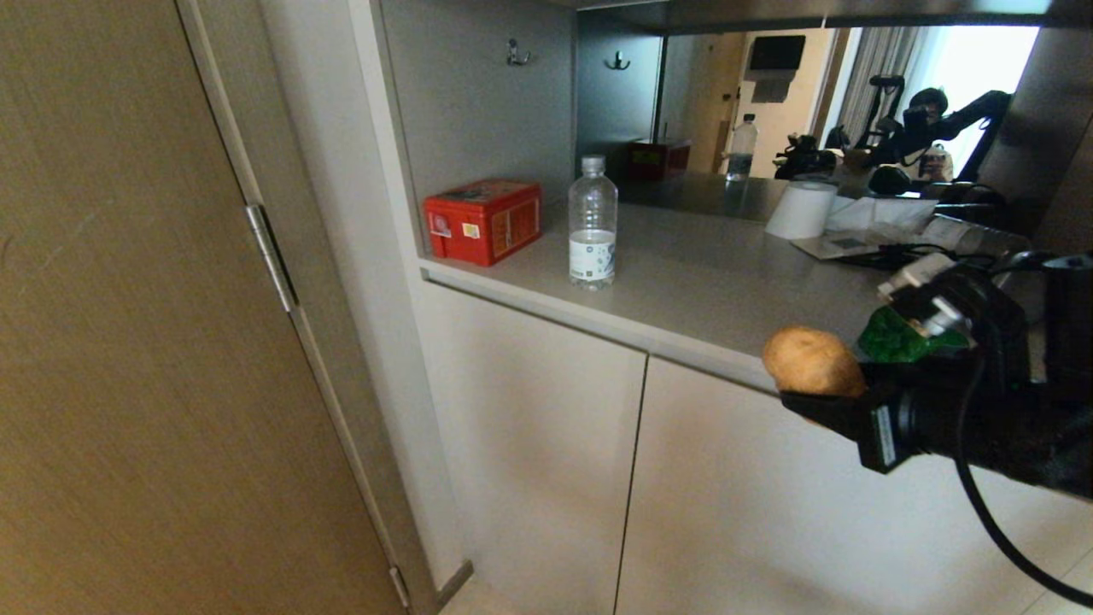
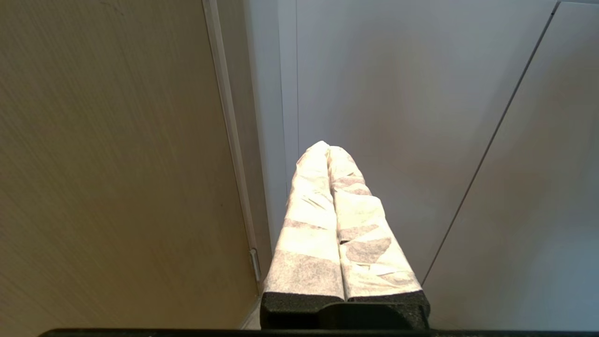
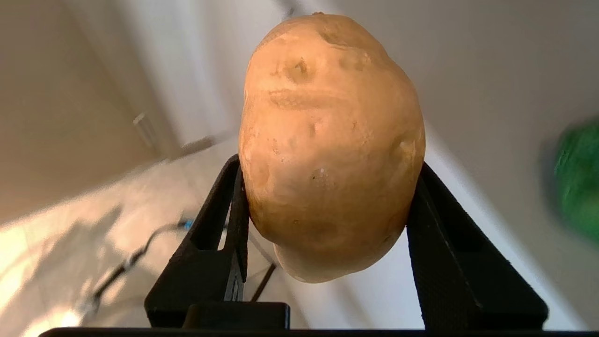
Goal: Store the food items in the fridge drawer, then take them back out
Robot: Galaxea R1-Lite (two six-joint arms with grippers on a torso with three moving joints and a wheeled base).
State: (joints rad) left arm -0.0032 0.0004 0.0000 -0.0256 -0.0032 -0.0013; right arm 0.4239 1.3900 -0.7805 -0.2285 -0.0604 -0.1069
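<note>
Two food items are showing in the head view: the tan potato (image 1: pixel 811 361) is sitting in the right gripper (image 1: pixel 821 386) at the right side, just in front of the counter (image 1: pixel 683 273) edge, and the green pepper (image 1: pixel 897 336) is lying on the counter right behind it, partly hidden by the black arm. A red box (image 1: pixel 484 219) is standing at the back left of the counter with small stickers on it, but the writing is too small to read. A clear water bottle (image 1: pixel 592 224) with a white label is standing beside it, a little apart; its label is not readable either. Beige cabinet doors (image 1: pixel 546 461) are closed below. The fridge drawer is not showing in any view.

From the left wrist view, the left gripper (image 2: pixel 327 149) is hanging near the cabinet doors with its two white-wrapped fingers (image 2: pixel 309 224) pressed together, holding nothing.

From the right wrist view, the two black fingers (image 3: pixel 220 234) are squeezing the potato (image 3: pixel 330 145) from both sides, and the pepper (image 3: pixel 578 178) is showing as a green blur at the edge
</note>
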